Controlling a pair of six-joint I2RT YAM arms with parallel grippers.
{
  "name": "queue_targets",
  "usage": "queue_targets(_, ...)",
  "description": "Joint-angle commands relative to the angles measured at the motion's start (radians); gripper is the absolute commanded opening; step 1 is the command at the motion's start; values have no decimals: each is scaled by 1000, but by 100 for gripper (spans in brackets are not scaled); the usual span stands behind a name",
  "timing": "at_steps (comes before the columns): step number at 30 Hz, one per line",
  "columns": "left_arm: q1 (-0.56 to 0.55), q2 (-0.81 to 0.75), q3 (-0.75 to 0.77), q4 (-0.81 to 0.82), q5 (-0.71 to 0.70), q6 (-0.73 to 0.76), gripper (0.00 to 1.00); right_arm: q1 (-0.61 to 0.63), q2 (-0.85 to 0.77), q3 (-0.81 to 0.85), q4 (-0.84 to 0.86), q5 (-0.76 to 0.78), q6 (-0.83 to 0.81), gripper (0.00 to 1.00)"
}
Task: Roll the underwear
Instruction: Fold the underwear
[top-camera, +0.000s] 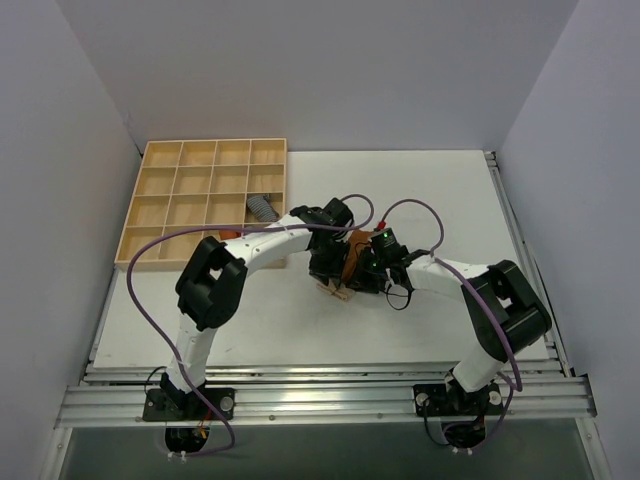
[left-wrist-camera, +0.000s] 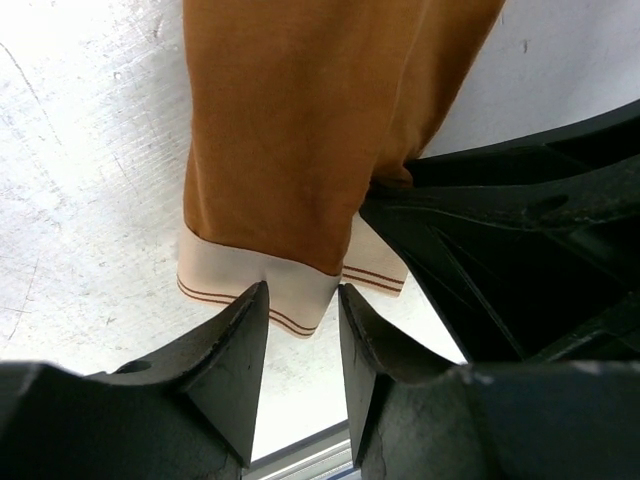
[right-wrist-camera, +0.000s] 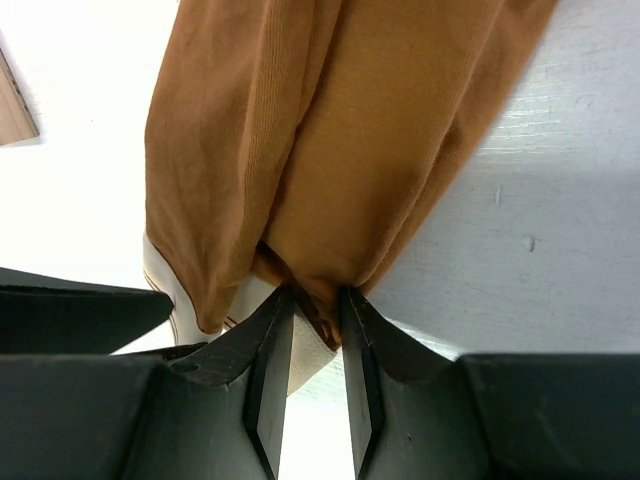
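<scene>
The underwear (top-camera: 349, 262) is caramel-brown cloth with a pale beige striped band (left-wrist-camera: 290, 290) at its lower end. It hangs folded between both grippers, just above the white table near its middle. My left gripper (left-wrist-camera: 303, 290) comes from the left, and its fingertips (left-wrist-camera: 255, 305) close on the band's edge. In the top view the left gripper (top-camera: 334, 268) almost touches the right gripper (top-camera: 366, 270). From the other side, the right gripper (right-wrist-camera: 318, 292) pinches a bunched brown fold of the underwear (right-wrist-camera: 350, 130). Part of the band is hidden behind the black fingers.
A wooden compartment tray (top-camera: 150, 200) sits at the back left. A grey rolled cloth (top-camera: 262, 207) lies in one of its right-hand cells. The tray's corner (right-wrist-camera: 14, 105) shows in the right wrist view. Purple cables loop over both arms. An aluminium rail (top-camera: 320, 395) lines the near edge.
</scene>
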Motion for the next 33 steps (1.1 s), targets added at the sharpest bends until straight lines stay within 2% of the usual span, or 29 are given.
queue_targets(1, -15, -14, 13, -5, -10, 4, 42, 4, -26, -16, -11, 8, 12, 22)
queue_targets(4, -22, -6, 31, -3, -5, -2, 26, 6, -24, -18, -6, 9, 16, 22)
queue_targets(5, -24, -6, 35, -2, 1, -3, 19, 4, -24, -20, -5, 9, 18, 22)
queue_targets(6, -24, -6, 40, 0, 5, -10, 6, 4, -24, -23, 1, 6, 19, 22)
queue_targets(7, -25, -8, 54, 0, 13, -13, 3, 6, -24, -24, 3, 6, 21, 22)
queue_targets(16, -15, -58, 72, 67, 84, -111, 2, 4, -36, -41, 3, 12, 21, 22)
queue_targets(22, -13, -31, 56, 83, 111, -145, 2, 4, -36, -41, 7, 14, 24, 21)
queue_targets(33, -22, -26, -119, 225, 162, -218, 2, 3, -124, -72, -5, 87, 101, 22)
